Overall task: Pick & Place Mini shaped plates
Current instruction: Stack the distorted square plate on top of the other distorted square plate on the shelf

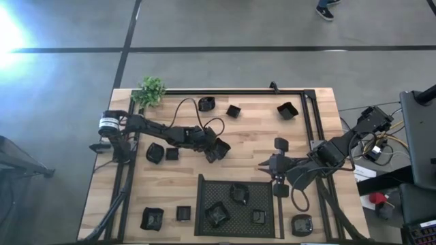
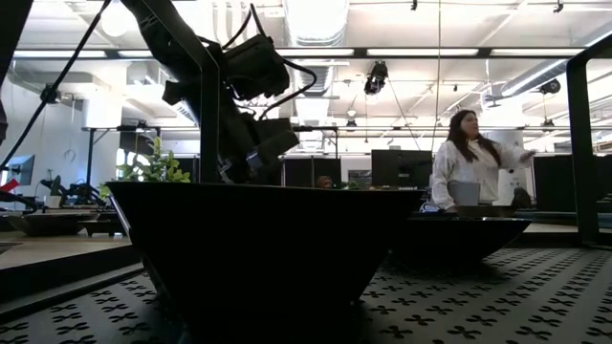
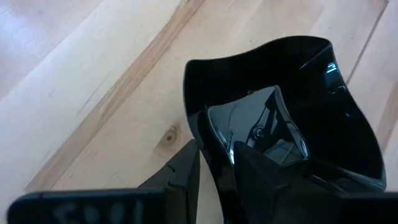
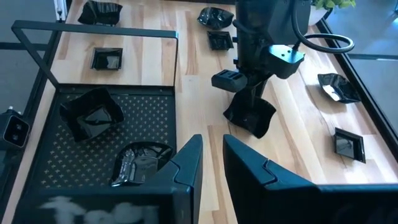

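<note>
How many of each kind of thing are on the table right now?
Mini shaped plates: 12
Black mesh tray: 1
Small green plant: 1
Total: 14

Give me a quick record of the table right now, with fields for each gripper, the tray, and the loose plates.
left gripper: at table centre, fingers astride the rim of a mini plate resting on the wood
right gripper: above the tray's far right corner, holding nothing, fingers slightly apart
mesh tray: near edge, three plates inside
loose plates: three along the far edge, two beside the left arm, three at the near edge
plant: far left corner
</note>
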Controlling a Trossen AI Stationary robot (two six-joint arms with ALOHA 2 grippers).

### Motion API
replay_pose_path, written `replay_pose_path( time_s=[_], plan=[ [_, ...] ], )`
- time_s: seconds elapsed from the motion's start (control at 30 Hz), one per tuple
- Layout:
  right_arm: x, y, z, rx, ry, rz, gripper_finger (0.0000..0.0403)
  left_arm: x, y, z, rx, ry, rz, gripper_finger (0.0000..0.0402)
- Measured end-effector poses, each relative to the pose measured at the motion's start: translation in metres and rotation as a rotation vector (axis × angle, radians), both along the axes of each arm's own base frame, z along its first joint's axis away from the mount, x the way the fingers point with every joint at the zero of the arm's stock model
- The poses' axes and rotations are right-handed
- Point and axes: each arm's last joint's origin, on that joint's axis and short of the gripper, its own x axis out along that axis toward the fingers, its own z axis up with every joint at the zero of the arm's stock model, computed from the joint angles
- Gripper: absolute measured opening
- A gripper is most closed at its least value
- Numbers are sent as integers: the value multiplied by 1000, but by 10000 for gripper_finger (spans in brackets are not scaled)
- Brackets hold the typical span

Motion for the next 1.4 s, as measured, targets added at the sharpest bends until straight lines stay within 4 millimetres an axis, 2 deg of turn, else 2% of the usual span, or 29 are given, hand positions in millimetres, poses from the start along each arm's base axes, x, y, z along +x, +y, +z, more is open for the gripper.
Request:
replay_pose_path(
  time_s=[0.27,0.7,1.1,1.4],
  plan=[
    [0,0,0,0,0,0,61,0,0,0,-2,-3,2,8],
    [-1,0,1,1,-2,0,61,0,0,4,-7,-15,12,1],
    [-1,0,1,1,-1,0,61,-5,-7,47,37,-42,15,0],
    [-1,0,1,0,0,0,61,-16,-37,85,11,-158,-28,0]
  ],
)
